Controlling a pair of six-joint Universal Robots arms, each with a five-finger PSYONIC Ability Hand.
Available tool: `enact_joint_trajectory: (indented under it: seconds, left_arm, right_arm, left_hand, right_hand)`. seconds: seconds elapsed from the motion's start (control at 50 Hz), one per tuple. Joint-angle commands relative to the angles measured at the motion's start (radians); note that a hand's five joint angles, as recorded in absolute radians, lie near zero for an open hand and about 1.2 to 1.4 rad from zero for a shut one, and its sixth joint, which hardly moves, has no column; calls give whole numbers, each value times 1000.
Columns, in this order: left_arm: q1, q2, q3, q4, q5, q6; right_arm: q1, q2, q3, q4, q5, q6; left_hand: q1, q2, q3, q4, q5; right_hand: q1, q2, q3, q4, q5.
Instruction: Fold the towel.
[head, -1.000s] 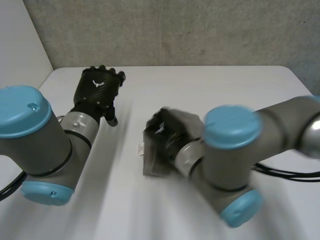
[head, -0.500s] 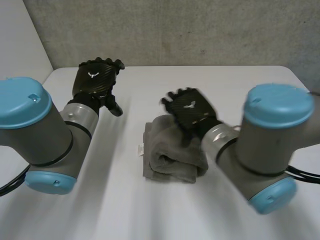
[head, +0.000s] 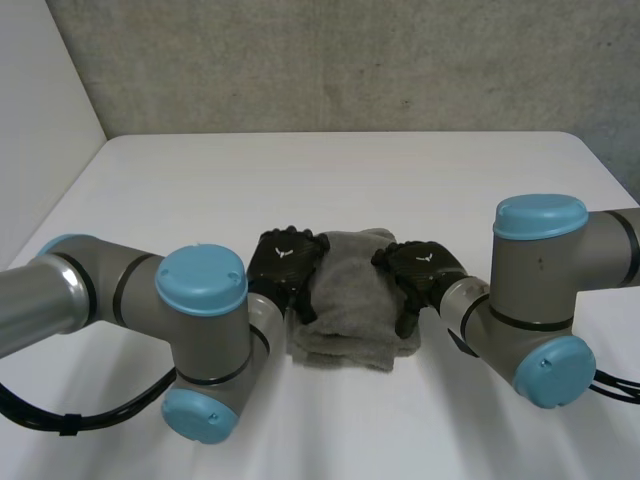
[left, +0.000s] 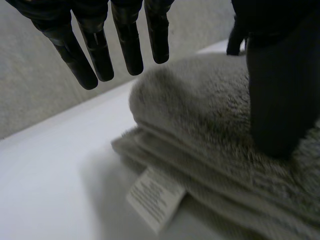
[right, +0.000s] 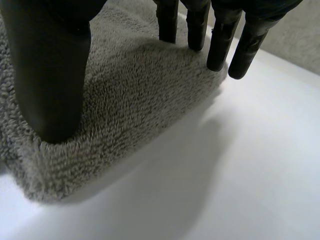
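While folded grey towel (head: 348, 300) lies on white worktop (head: 330, 180), left hand (head: 283, 265), right hand (head: 422, 270) flank it: both released, thumbs on top.

A white table (head: 400, 170) with rounded far corners stands under even light, and the shadows on it are soft. Behind its far edge rises a rough, mottled grey wall (head: 350, 60); on the left a smooth white panel (head: 40, 90) — perhaps a second wall — meets it.

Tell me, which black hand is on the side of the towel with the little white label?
The robot's left hand: the white label sticks out of the towel right beside it. The right hand sits at the towel's plain opposite edge.
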Motion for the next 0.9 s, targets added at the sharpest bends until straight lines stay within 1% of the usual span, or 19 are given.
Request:
enact_joint_trajectory:
  seconds: [0.02, 0.04, 0.1, 0.14, 0.16, 0.2, 0.22, 0.28, 0.3, 0.34, 0.36, 0.4, 0.42, 0.46, 0.52, 0.58, 0.72, 0.82, 0.9]
  left_arm:
    - [2, 3, -9, -30, -3, 36]
    - [2, 4, -10, -30, -3, 36]
    - [0, 37, -11, -39, -4, 37]
    - [2, 91, -13, -54, -6, 36]
    - [2, 91, -13, -54, -6, 36]
    - [14, 149, -16, -69, -10, 37]
    - [14, 149, -16, -70, -10, 37]
    - [29, 255, -28, -114, -19, 39]
    - [29, 255, -28, -114, -20, 39]
    - [58, 351, -43, -152, -45, 42]
    - [59, 352, -43, -152, -46, 42]
    - [94, 442, -60, -187, -56, 42]
    - [94, 442, -60, -188, -56, 42]
    - [132, 514, -77, -212, -52, 40]
    - [151, 553, -86, -226, -53, 37]
    - [149, 563, -89, -237, -53, 34]
    - [149, 565, -91, -254, -61, 28]
    - [151, 567, -100, -252, -64, 27]
    - [154, 580, -149, -217, -58, 23]
  right_arm:
    - [-9, 9, -16, 5, -1, -3]
    - [-9, 9, -16, 5, -1, -3]
    - [-14, -48, -14, 5, 1, -1]
    - [-18, -138, 1, 3, 1, 0]
    - [-18, -138, 1, 3, 1, 0]
    - [-44, -214, 12, 0, 14, 3]
    - [-44, -215, 12, 0, 14, 3]
    - [-89, -340, 29, -1, 25, 23]
    - [-89, -341, 29, -1, 25, 23]
    - [-122, -402, 37, 5, 36, 52]
    - [-123, -402, 37, 5, 36, 53]
    - [-149, -461, 50, 6, 51, 71]
    - [-149, -462, 50, 6, 51, 71]
    - [-168, -515, 78, 5, 65, 72]
    - [-185, -546, 104, 5, 71, 69]
    - [-190, -564, 119, 3, 71, 66]
    - [-189, -566, 123, 3, 71, 66]
    - [-189, -565, 129, 2, 71, 66]
    - [-190, -558, 159, -24, 62, 69]
  left_hand:
    - [-84, -99, -72, -91, -227]
    - [-84, -99, -72, -91, -227]
    - [-84, -99, -72, -91, -227]
    - [-84, -99, -72, -91, -227]
    - [-84, -99, -72, -91, -227]
    - [-84, -99, -72, -91, -227]
    - [-84, -99, -72, -91, -227]
    - [-84, -99, -72, -91, -227]
    - [-84, -99, -72, -91, -227]
    - [-89, -105, -78, -97, -233]
    - [-89, -105, -78, -97, -233]
    - [-110, -126, -98, -118, -253]
    - [-110, -126, -98, -118, -253]
    - [-116, -132, -104, -124, -259]
    - [-116, -132, -104, -124, -259]
    - [-116, -132, -104, -124, -259]
    - [-116, -132, -104, -124, -259]
    - [-125, -140, -113, -132, -268]
    - [-198, -214, -186, -206, -341]
  right_hand:
    - [-51, -78, -69, -81, -20]
    - [-51, -78, -69, -81, -20]
    - [-51, -78, -69, -81, -20]
    - [-51, -78, -69, -81, -20]
    - [-51, -78, -69, -81, -20]
    - [-51, -78, -69, -81, -20]
    - [-51, -78, -69, -81, -20]
    - [-51, -78, -69, -81, -20]
    - [-51, -78, -69, -81, -20]
    - [-51, -78, -69, -81, -20]
    - [-51, -78, -69, -81, -20]
    - [-51, -78, -69, -81, -20]
    - [-51, -78, -69, -81, -20]
    - [-51, -78, -69, -81, -20]
    - [-51, -78, -69, -81, -20]
    - [-51, -78, -69, -81, -20]
    - [-51, -78, -69, -81, -20]
    - [-51, -78, -69, -81, -20]
    - [-51, -78, -69, -81, -20]
